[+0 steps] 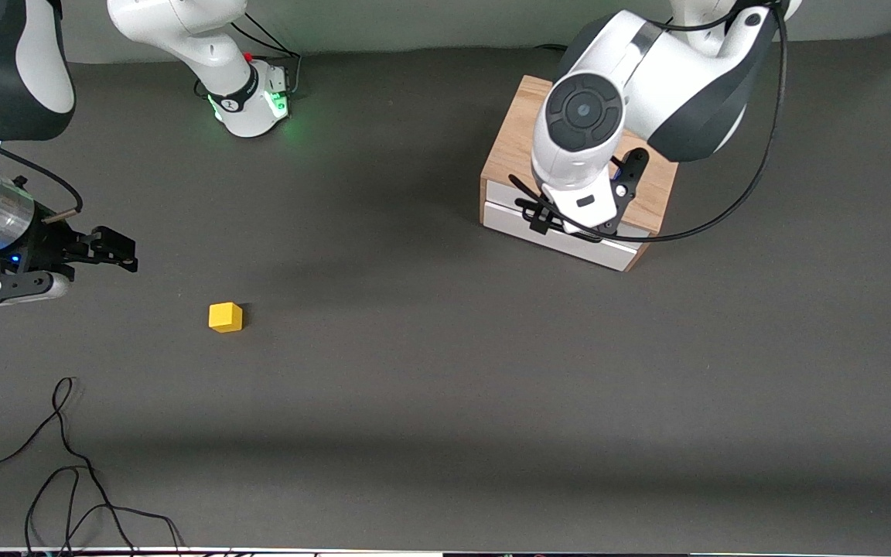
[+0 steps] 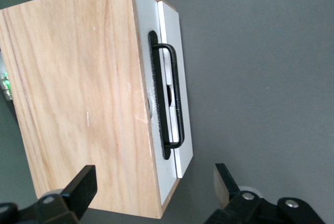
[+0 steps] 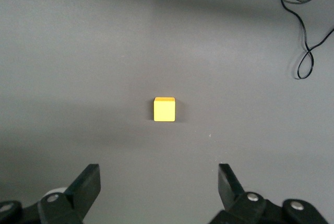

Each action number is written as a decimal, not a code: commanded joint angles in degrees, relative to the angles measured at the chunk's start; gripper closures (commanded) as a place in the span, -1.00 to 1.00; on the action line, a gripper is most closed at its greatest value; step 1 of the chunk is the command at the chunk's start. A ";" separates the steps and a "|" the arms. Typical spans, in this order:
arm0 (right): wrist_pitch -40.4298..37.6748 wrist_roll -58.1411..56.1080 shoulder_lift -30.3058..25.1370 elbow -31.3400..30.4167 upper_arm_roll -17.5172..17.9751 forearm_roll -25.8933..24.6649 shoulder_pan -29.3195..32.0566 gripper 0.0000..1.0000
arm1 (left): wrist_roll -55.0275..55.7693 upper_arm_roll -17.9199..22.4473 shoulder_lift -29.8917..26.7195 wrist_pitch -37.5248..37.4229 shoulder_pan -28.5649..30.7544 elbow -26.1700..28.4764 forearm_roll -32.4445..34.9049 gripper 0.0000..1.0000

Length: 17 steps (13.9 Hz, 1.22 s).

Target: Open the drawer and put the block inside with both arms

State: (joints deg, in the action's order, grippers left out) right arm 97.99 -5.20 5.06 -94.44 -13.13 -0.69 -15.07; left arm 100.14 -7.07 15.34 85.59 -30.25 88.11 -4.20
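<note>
Dark grey matte desk (image 1: 445, 402), nothing started as far as you can see. Wide shallow white-fronted drawer (image 2: 175, 85) with its long black bar handle (image 2: 175, 96) sits shut in the light wooden box cabinet (image 1: 511, 143) at the left arm's end. Left tool (image 2: 154, 182) hangs over the cabinet's front edge, fingers spread wide, gripping nothing. Small bright yellow cube block (image 1: 226, 317) lies on bare desk toward the right arm's end. Right tool (image 3: 159, 182) hovers near it, fingers apart, empty. You still have every step left: pull drawer, grasp block, carry, drop in. No readable labels or brand marks anywhere.
</note>
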 commanded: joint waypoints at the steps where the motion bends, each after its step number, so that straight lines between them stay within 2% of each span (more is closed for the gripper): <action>1: 0.54 0.36 0.47 0.57 0.30 -0.89 0.04 -1.00 | 0.24 0.65 -0.14 2.10 -0.34 2.94 -0.46 -1.00; 9: 2.21 0.71 1.70 -1.80 0.30 -0.72 0.12 -1.00 | -3.72 1.18 -0.05 17.92 0.89 14.45 1.03 -1.00; 17: 2.30 0.54 2.15 -1.89 0.21 -0.72 0.12 -1.00 | -3.90 1.18 4.87 23.65 1.68 15.25 2.53 -1.00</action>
State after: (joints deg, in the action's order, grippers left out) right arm 99.25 -5.20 7.05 -96.07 -13.11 -0.69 -15.07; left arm 96.70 -5.87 19.50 107.97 -28.52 103.01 -2.66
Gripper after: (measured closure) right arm 0.000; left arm 0.000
